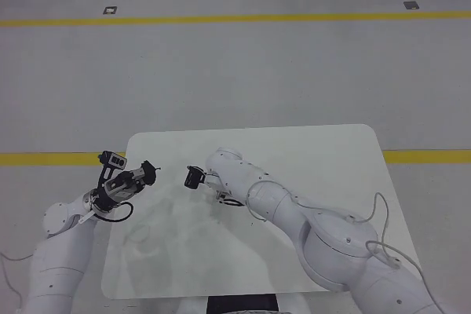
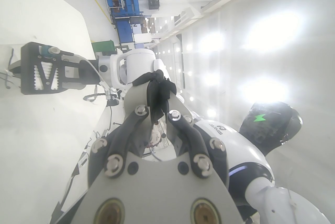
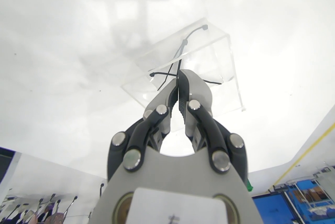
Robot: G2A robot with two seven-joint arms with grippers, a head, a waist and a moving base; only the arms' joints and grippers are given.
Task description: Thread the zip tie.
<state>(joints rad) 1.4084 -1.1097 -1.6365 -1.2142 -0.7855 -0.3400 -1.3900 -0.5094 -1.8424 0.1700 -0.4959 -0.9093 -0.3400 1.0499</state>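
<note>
Two end effectors face off above a rounded white table's left side.
Right end effector pinches a thin black zip tie; left end effector is closed on a crumpled black wad. Beyond, a clear box with more ties; smooth tabletop lies open rightward.

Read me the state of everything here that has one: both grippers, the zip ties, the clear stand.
right gripper: shut on a black zip tie, above the stand.
left gripper: shut on a black piece, too blurred to identify.
loose zip ties: lying on the stand.
clear stand: standing on the table.
</note>
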